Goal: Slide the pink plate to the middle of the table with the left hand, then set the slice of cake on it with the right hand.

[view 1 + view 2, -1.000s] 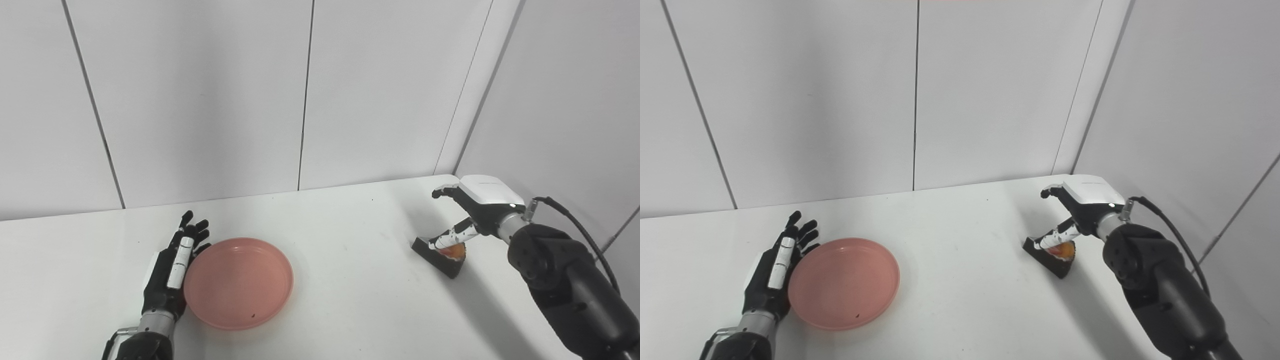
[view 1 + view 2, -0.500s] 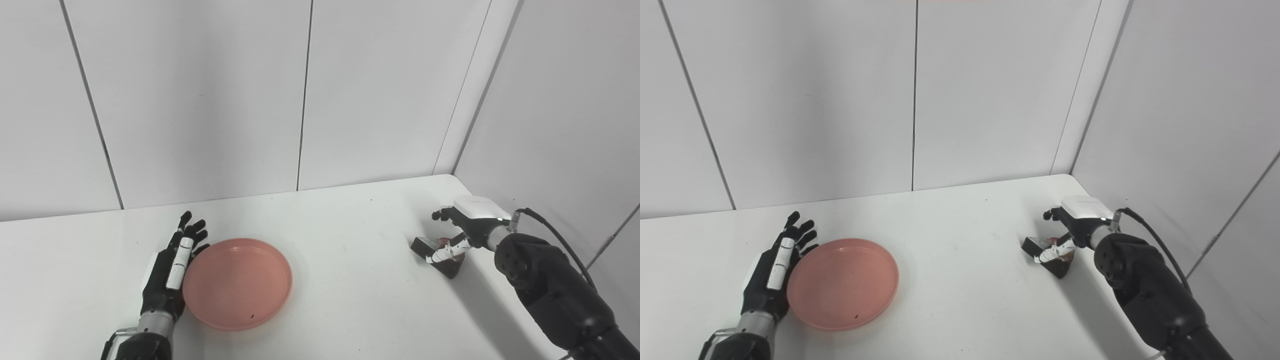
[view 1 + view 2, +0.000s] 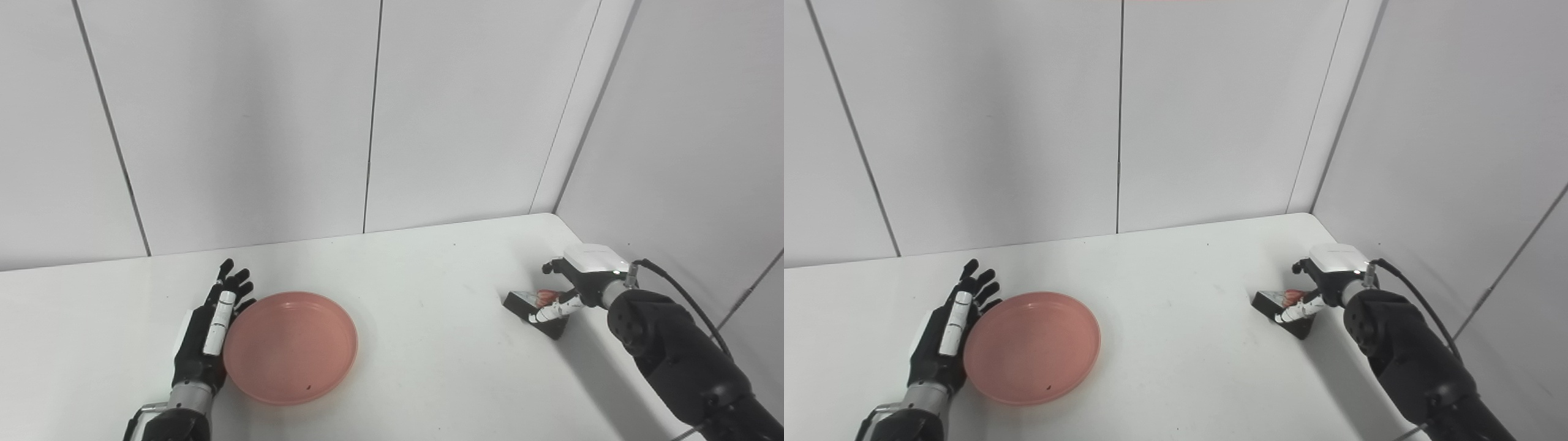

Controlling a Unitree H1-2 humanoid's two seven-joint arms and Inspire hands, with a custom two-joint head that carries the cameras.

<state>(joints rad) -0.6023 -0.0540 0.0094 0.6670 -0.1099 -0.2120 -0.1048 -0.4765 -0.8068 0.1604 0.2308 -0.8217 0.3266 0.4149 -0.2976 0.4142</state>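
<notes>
The pink plate (image 3: 291, 346) lies left of the table's middle, with nothing on it. My left hand (image 3: 208, 331) is held open and on its edge, its fingers stretched along the plate's left rim. The slice of cake (image 3: 524, 304), dark with a red topping, sits on the table near the right wall. My right hand (image 3: 574, 283) is low over the slice's right end. Its thumb runs along the near side and its fingers curl behind the far side, still apart. The slice stands on the table.
The white table (image 3: 429, 367) ends at grey wall panels at the back and close on the right, just beyond the cake. A black cable (image 3: 686, 291) loops off my right wrist. A bare stretch of table lies between plate and cake.
My right hand has dropped from above the cake down around it and shifted a little right. The cake, the plate and my left hand have stayed in place.
</notes>
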